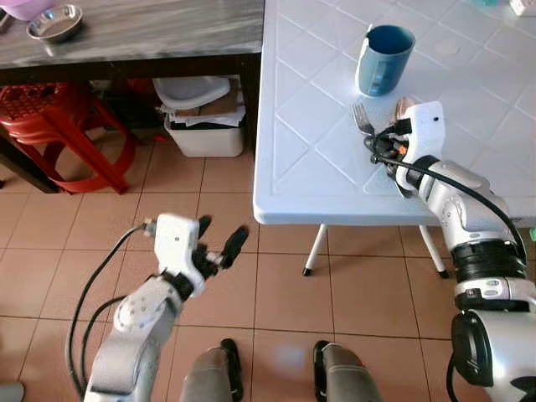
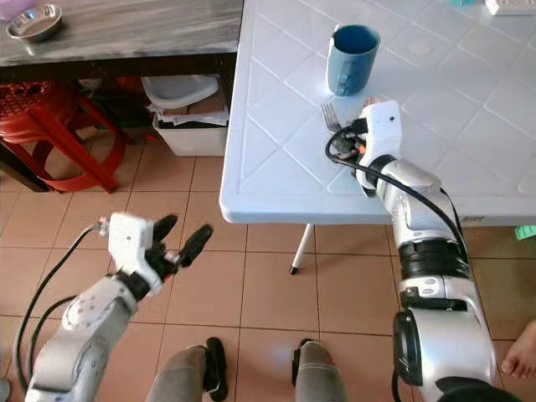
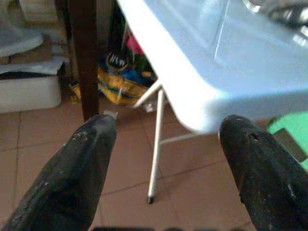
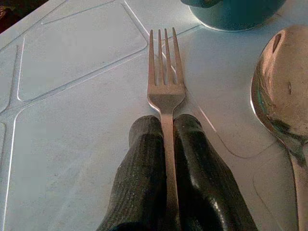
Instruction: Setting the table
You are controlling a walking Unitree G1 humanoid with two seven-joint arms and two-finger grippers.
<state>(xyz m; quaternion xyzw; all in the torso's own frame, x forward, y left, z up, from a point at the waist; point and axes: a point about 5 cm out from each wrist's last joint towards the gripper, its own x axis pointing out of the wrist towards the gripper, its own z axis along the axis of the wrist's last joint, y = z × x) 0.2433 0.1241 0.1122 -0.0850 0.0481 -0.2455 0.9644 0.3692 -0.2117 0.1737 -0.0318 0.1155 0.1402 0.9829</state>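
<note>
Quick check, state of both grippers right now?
Left gripper: open, empty, held above the tiled floor.
Right gripper: shut on the silver metal fork, over the white plastic table.

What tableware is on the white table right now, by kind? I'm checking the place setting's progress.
Forks: 1, the fork, held between the right gripper's fingers
Spoons: 1, the spoon beside it
Cups: 1, the blue cup
Total: 3 on the white table
</note>
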